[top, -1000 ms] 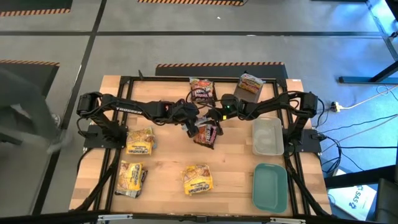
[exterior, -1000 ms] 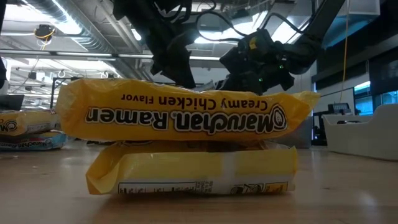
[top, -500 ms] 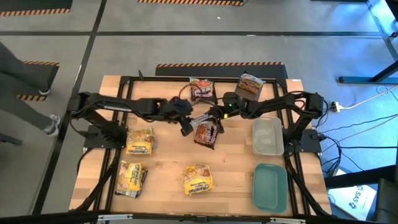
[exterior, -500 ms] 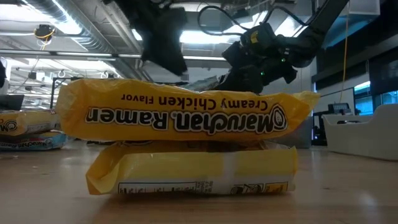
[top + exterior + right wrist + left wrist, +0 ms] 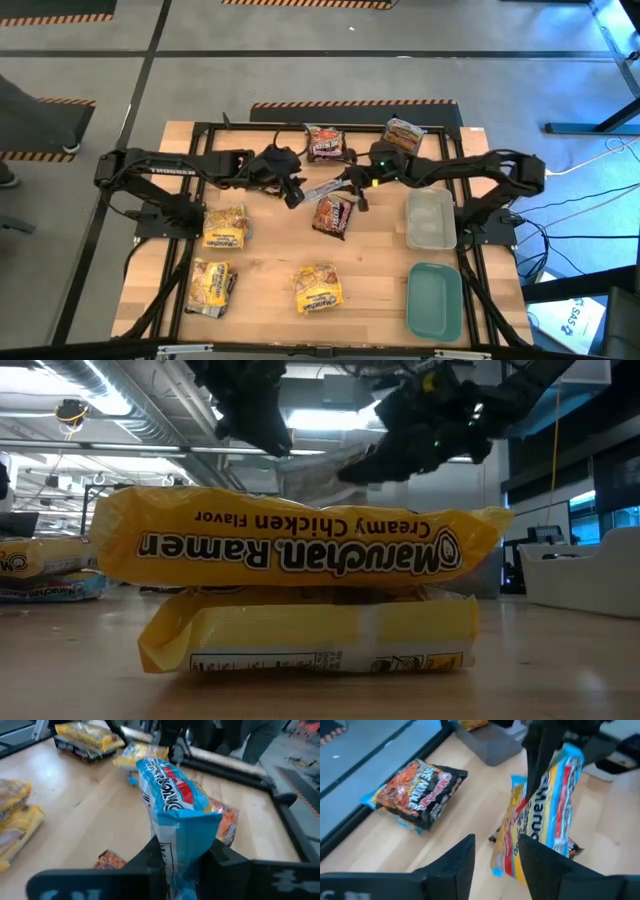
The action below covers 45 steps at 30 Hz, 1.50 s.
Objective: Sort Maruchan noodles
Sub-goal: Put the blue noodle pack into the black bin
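A handover at mid-table is just ending. In the high view the left gripper, which a second ago pinched the same packet as the other arm near the frame's centre, has spread its fingers and drawn back toward the upper left, so that it now stands just beside the silvery packet and apart from it. The right gripper has its fingers pressed onto one end of that packet, whose blue, red and yellow face shows in the right wrist view clamped between the dark fingers; the left wrist view shows the packet hanging free ahead of the parted left fingers. The packet is lifted off the wooden table, above a dark brown-red packet that lies at the frame's centre. The remaining noodles lie in groups: two packets near the upper edge and, and yellow packets at lower left and lower centre, the last being the stacked pair that fills the low view. The clear tray and the teal tray sit at right. The transfer suggests the right arm alone will carry this packet to its group; which place it is meant for cannot be told.
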Motion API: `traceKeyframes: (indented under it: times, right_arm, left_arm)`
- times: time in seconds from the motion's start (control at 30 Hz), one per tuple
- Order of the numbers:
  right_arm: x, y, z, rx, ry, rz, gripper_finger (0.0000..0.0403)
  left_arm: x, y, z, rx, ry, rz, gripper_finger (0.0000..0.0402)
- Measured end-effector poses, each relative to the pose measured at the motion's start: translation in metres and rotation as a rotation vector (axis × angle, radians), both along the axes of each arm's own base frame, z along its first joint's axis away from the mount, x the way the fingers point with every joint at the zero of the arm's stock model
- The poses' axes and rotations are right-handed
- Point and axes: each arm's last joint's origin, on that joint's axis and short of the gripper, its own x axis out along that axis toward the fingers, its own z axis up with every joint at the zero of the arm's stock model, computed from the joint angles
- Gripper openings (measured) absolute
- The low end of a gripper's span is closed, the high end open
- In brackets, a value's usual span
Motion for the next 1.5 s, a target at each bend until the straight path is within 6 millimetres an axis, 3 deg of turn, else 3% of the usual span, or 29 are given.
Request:
traceKeyframes:
  times: [0.3, 0.57, 0.8, 1.03, 1.33, 1.5]
  right_arm:
    - [-0.022, 0.008, 0.027, -0.058, -0.009, 0.08, 0.0052]
    - [-0.033, 0.016, 0.04, -0.174, -0.079, 0.264, 0.0053]
    - [-0.027, 0.044, 0.042, -0.414, -0.16, 0.403, 0.0053]
    - [-0.023, 0.066, 0.044, -0.631, -0.157, 0.351, 0.0053]
    - [-0.021, 0.095, 0.051, -0.864, -0.246, 0.366, 0.0053]
    - [-0.02, 0.099, 0.053, -0.984, -0.244, 0.307, 0.0053]
  left_arm:
    - [0.002, 0.018, 0.001, -0.066, -0.046, -0.036, 0.0246]
    - [0.011, 0.053, -0.015, -0.297, -0.091, -0.205, 0.0248]
    - [0.031, 0.074, -0.035, -0.536, -0.194, -0.39, 0.0247]
    - [0.041, 0.077, -0.039, -0.708, -0.284, -0.587, 0.0245]
    - [0.04, 0.075, -0.037, -0.741, -0.293, -0.647, 0.0245]
    - [0.041, 0.068, -0.034, -0.803, -0.305, -0.766, 0.0245]
